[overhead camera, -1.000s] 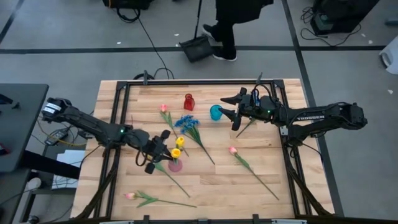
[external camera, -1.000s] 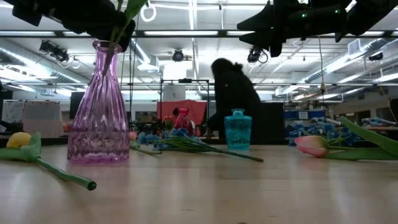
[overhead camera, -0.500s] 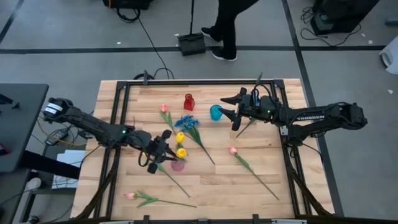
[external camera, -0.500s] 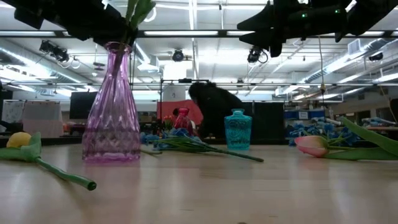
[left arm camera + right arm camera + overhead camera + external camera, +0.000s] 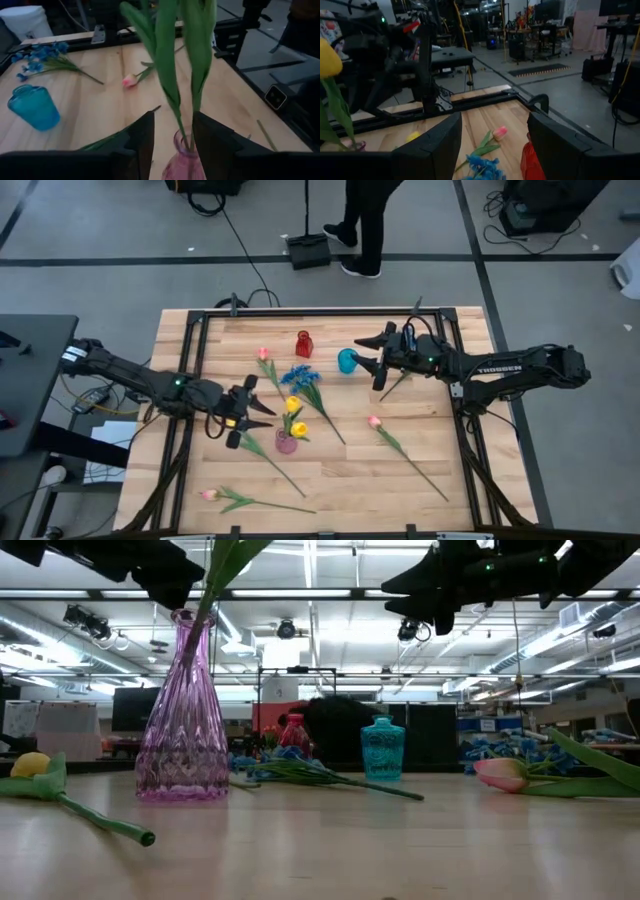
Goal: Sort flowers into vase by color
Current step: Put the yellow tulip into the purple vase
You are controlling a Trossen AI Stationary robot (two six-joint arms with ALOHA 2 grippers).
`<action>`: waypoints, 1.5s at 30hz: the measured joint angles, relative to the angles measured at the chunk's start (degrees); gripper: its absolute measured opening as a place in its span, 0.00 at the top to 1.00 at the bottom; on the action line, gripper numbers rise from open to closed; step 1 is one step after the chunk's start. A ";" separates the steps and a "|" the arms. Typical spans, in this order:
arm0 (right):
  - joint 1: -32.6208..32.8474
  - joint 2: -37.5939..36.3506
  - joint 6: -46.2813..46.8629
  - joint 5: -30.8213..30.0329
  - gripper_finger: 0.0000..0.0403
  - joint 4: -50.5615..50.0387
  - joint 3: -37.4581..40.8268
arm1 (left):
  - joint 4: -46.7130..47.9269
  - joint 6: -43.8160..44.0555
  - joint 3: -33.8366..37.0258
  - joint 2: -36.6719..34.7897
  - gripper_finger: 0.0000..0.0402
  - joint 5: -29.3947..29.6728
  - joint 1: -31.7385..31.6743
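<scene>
Left wrist and high views show left hand fingers parted just short of stems in pink vase; earlier clamped. Right hand open, idle.

We take this for a robotics lab or workshop hall. A pale wooden-plank table in a black metal frame stands on a grey concrete floor marked with dark tape lines. Black cables trail across that floor. A person in dark clothes stands behind the table. The low view shows long ceiling strip lights, exposed ceiling fittings and cluttered workbenches beyond.
</scene>
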State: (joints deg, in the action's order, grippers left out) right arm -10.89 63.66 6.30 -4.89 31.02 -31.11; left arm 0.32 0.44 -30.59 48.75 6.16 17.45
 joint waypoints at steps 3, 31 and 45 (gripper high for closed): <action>-0.08 0.00 0.13 -0.26 0.41 -1.59 0.00 | 3.59 0.01 -0.03 -2.59 0.65 0.04 0.83; -0.25 0.02 4.07 -3.99 0.41 -7.17 0.00 | 12.19 17.72 2.78 17.77 0.65 2.40 13.97; 0.44 0.02 3.78 -4.07 0.41 -6.42 0.00 | 3.28 11.86 2.78 30.68 0.65 2.27 13.97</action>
State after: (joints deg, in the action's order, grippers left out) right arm -10.46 63.68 10.08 -8.95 24.60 -31.11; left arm 3.60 12.30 -27.81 79.44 8.43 31.42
